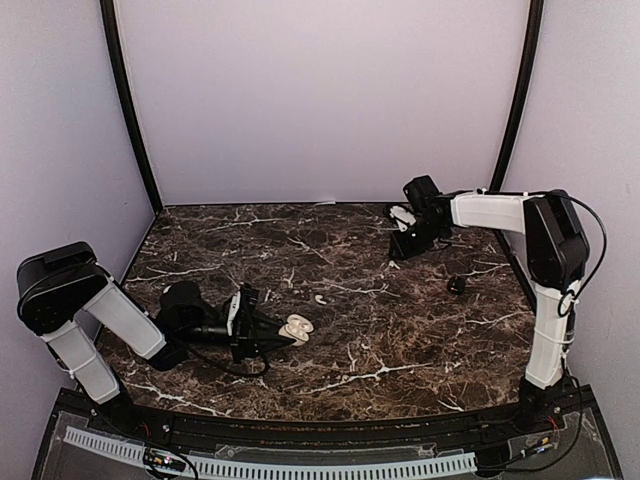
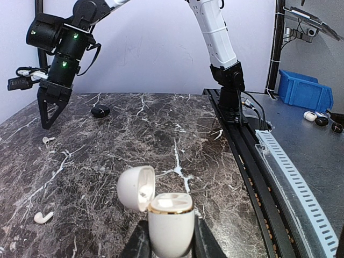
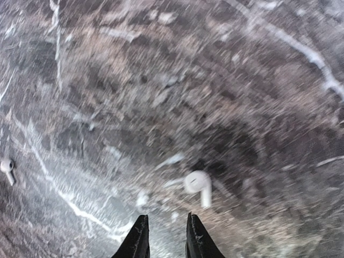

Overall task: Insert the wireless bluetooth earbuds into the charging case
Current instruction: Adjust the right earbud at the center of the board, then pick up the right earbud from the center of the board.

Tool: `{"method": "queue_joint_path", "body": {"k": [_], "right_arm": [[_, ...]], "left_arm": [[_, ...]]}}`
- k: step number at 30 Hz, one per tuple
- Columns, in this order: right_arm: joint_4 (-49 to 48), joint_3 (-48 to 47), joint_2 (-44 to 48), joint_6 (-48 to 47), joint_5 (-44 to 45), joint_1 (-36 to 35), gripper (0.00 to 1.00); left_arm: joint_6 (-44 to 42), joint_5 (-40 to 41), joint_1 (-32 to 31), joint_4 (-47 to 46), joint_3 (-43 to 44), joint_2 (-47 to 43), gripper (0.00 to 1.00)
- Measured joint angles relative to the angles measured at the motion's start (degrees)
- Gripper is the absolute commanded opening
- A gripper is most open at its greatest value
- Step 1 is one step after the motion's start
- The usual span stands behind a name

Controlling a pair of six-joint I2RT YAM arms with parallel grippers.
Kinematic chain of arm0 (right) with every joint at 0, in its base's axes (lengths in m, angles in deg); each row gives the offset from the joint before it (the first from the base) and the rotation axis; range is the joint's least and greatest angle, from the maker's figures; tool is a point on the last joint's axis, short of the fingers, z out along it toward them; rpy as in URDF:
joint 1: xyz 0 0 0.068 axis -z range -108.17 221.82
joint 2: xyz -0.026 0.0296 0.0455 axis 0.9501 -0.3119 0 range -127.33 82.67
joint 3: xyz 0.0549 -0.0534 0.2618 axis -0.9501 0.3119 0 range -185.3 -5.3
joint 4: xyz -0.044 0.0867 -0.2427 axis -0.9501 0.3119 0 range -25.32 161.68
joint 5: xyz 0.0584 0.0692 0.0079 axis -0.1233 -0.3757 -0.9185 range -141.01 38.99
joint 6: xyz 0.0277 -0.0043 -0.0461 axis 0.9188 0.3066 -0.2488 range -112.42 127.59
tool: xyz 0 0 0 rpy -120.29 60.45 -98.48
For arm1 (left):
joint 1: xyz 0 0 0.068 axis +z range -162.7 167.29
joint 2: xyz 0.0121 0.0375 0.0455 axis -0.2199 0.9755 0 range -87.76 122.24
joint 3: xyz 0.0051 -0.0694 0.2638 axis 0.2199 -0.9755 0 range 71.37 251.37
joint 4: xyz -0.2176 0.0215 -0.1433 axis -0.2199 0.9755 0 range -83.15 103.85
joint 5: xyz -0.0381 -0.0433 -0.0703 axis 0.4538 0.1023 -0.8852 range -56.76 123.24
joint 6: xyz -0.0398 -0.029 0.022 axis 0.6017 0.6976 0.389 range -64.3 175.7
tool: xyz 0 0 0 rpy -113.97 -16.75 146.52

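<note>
One small white plastic stemmed earbud (image 3: 198, 185) lying on dark white-veined marble tabletop (image 1: 400, 340) at far right, just beyond tips of right gripper (image 3: 167, 236), fingers slightly apart and empty. Second earbud (image 1: 320, 298) of same kind mid-table, a little to far right of white rounded plastic charging case (image 2: 171, 215), lid open, clamped between fingers of left gripper (image 2: 170, 244) at near left. Small black oval object (image 1: 456, 284) on tabletop to near right of right gripper, apart from both earbuds.

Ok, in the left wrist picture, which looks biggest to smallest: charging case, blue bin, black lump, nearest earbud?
1. charging case, nearest the camera.
2. blue bin.
3. black lump and nearest earbud look about alike.
</note>
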Motion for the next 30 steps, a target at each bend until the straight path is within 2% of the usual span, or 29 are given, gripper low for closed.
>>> {"method": "queue_joint_path", "body": {"k": [9, 18, 30], "right_arm": [[3.1, -5.3, -4.0, -3.9, 8.9, 0.0, 0.23], [4.7, -7.4, -6.1, -6.1, 8.7, 0.0, 0.36], [5.6, -11.2, -9.7, -8.6, 6.2, 0.0, 0.34]], "left_arm": [[0.0, 0.0, 0.0, 0.0, 0.0, 0.0, 0.09], [0.0, 0.0, 0.0, 0.0, 0.0, 0.0, 0.09], [0.0, 0.0, 0.0, 0.0, 0.0, 0.0, 0.09]]}}
